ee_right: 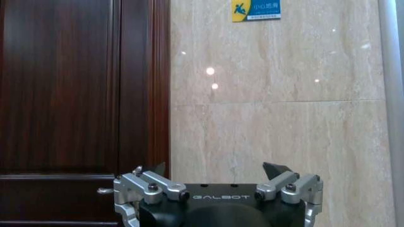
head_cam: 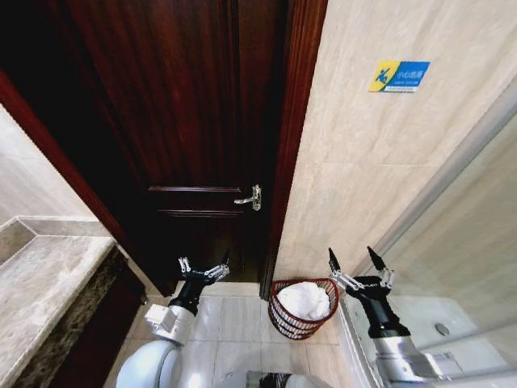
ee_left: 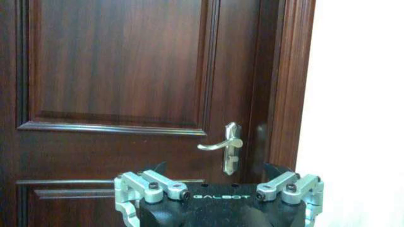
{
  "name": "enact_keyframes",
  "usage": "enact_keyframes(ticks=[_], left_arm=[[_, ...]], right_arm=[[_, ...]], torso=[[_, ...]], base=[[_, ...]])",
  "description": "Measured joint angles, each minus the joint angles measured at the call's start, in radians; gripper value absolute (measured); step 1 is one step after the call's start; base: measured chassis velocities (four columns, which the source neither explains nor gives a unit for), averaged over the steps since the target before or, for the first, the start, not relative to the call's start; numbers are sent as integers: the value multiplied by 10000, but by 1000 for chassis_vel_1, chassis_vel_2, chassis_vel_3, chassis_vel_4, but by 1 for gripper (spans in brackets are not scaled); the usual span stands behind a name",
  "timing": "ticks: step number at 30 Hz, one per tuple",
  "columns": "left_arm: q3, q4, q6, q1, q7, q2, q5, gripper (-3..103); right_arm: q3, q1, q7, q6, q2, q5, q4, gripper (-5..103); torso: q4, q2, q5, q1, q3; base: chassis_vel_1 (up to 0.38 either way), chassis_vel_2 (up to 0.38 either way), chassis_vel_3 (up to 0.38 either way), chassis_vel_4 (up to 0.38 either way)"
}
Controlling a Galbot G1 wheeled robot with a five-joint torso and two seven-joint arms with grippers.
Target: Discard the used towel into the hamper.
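The hamper (head_cam: 280, 311), a small round red-brown basket of thin bars, stands on the tiled floor against the marble wall beside the door frame. A white towel (head_cam: 305, 301) lies bunched inside it. My right gripper (head_cam: 355, 259) hangs open just right of the hamper and above its rim, holding nothing. My left gripper (head_cam: 204, 266) is open too, raised in front of the dark wooden door, left of the hamper. In the left wrist view my left gripper (ee_left: 215, 168) points at the door handle; in the right wrist view my right gripper (ee_right: 215, 167) faces the marble wall.
A shut dark wooden door (head_cam: 186, 121) with a silver lever handle (head_cam: 250, 197) fills the back. A marble counter (head_cam: 40, 291) runs along the left. A glass shower panel (head_cam: 460, 210) and a white basin edge (head_cam: 428, 315) sit on the right. A blue-yellow sign (head_cam: 399, 76) hangs on the wall.
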Motion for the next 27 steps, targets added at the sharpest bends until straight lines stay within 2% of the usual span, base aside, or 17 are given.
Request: enact_keyframes(ticks=[27], left_arm=[[0,0,0,0,0,0,0,100]], right_arm=[[0,0,0,0,0,0,0,100]], torso=[[0,-3,1,2,1]], base=[[73,-75,-70,74]])
